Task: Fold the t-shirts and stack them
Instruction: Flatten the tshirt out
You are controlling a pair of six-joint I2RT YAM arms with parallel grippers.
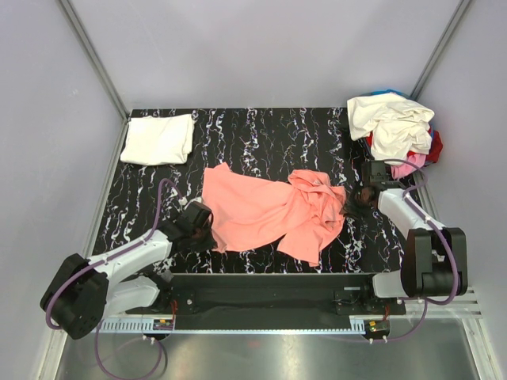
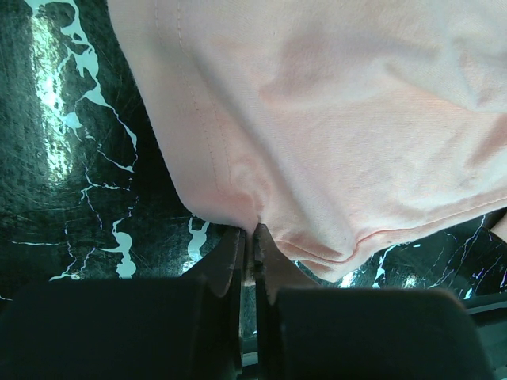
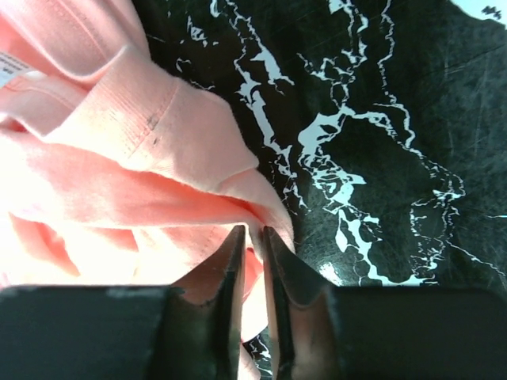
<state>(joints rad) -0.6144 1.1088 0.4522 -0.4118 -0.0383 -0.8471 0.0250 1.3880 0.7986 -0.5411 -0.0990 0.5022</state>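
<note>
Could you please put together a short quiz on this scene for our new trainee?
1. True or false: the salmon-pink t-shirt lies neatly folded.
2. Where does the folded white t-shirt lie: A far left corner, B far right corner, C near right corner?
3. What is the left gripper pinching?
Key: 1 false, it is spread out and rumpled; 2 A; 3 the salmon-pink t-shirt's edge.

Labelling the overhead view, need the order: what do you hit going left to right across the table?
folded white shirt → left hand → salmon shirt → right hand → heap of shirts
</note>
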